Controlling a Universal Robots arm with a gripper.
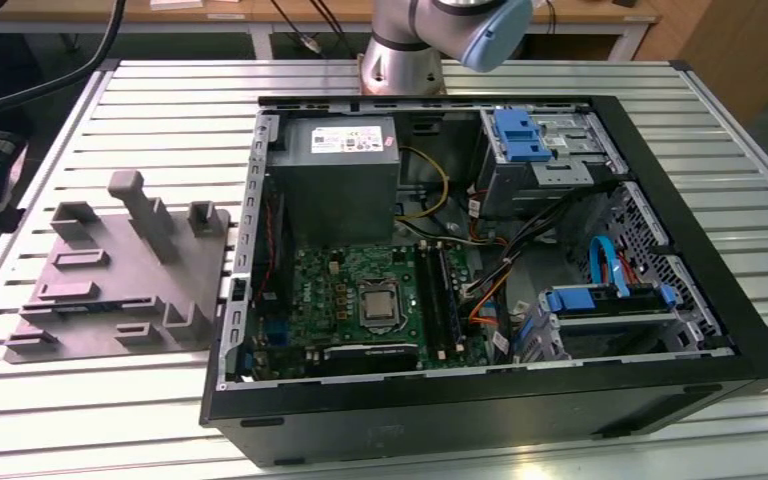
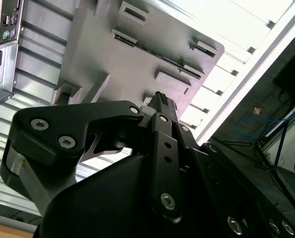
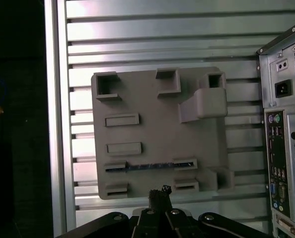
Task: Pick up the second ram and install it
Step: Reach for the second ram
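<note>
The second ram (image 3: 150, 166) stands on edge in a slot of the grey holder block (image 3: 152, 124), showing as a thin dark strip with a bluish tint. In the second wrist view the second ram (image 2: 155, 53) is a dark line across the block (image 2: 112, 64). In the exterior view the block (image 1: 117, 280) lies on the table to the left of the open computer case (image 1: 491, 260). My gripper (image 3: 160, 194) hovers above the block's edge, a short way from the ram, with its fingertips (image 2: 160, 99) together and nothing between them.
The case's rear panel with its ports (image 3: 284, 148) stands close beside the block. The motherboard (image 1: 357, 300) with its memory slots (image 1: 440, 290) lies inside the case among cables and blue drive brackets (image 1: 518, 135). The slatted table's edge (image 3: 55, 124) runs just past the block.
</note>
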